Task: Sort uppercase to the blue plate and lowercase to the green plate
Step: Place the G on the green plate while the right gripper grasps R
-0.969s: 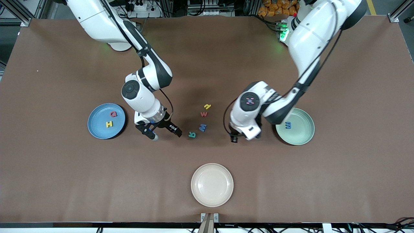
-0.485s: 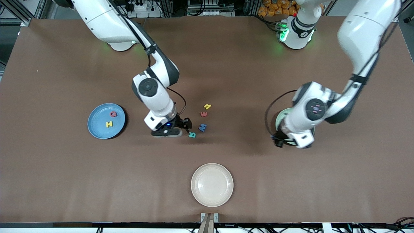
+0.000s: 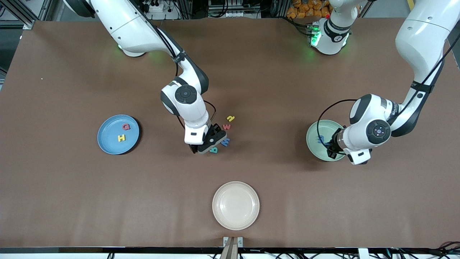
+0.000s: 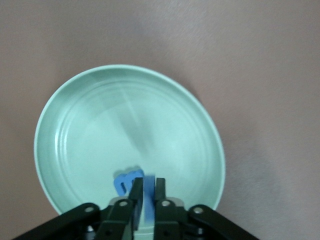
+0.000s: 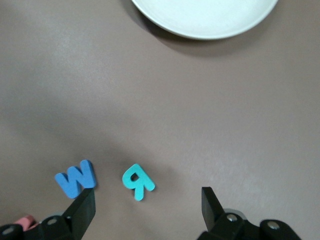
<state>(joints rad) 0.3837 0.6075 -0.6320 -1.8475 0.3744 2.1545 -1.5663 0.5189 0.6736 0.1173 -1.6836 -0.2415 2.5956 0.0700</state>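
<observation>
The blue plate (image 3: 107, 145) holds a red Q (image 3: 125, 126) and a yellow H (image 3: 122, 137). In the middle of the table lie a teal R (image 3: 214, 150) (image 5: 137, 181), a larger blue W (image 3: 225, 142) (image 5: 75, 178), a red w (image 3: 226, 126) and a yellow n (image 3: 230, 118). My right gripper (image 3: 208, 144) (image 5: 147, 194) hangs open low over the teal R, one finger on each side of it. My left gripper (image 3: 330, 149) (image 4: 148, 186) is over the green plate (image 3: 313, 133) (image 4: 100, 125), shut on a thin blue i (image 4: 149, 200). A blue m (image 4: 124, 182) lies in that plate.
A cream plate (image 3: 235, 205) (image 5: 205, 15) sits near the table's front edge, nearer to the front camera than the loose letters. The blue W lies right beside one right finger (image 5: 82, 210).
My right arm edged from beside the loose letters to over the teal R and its jaws spread wider. My left arm carried the blue i from mid-table to over the green plate.
</observation>
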